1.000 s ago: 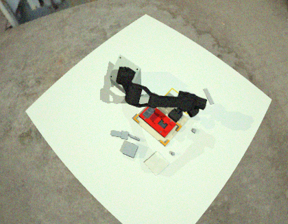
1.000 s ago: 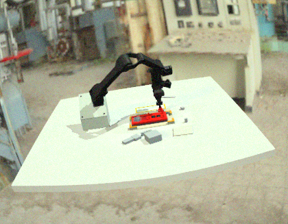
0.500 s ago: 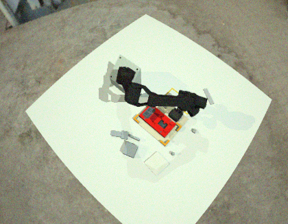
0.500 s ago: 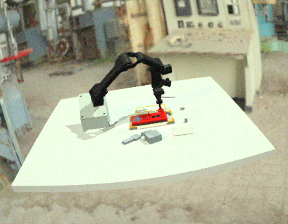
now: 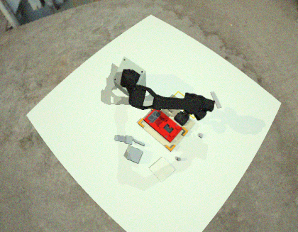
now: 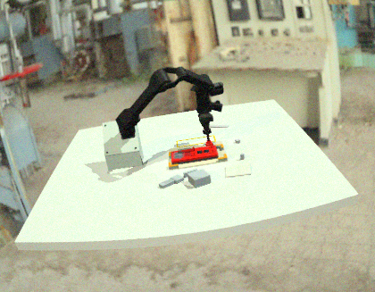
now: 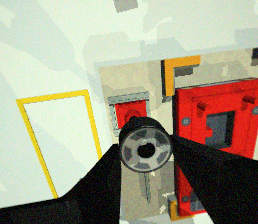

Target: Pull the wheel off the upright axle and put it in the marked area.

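Top view: black arm [image 5: 161, 102] reaches from its grey base plate [image 5: 130, 70] across white table [image 5: 83, 90], gripper [image 5: 191, 117] over right end of red fixture [image 5: 162, 123]. Grey block [image 5: 133, 154] and pale tile [image 5: 162, 169] lie below fixture, apart; small grey bar [image 5: 216, 99] just right of wrist.

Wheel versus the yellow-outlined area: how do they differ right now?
The wheel is round, grey and black; the yellow-outlined area is a flat rectangle on the table. The wheel is clamped in the gripper over the board; the area lies beside it with nothing inside.
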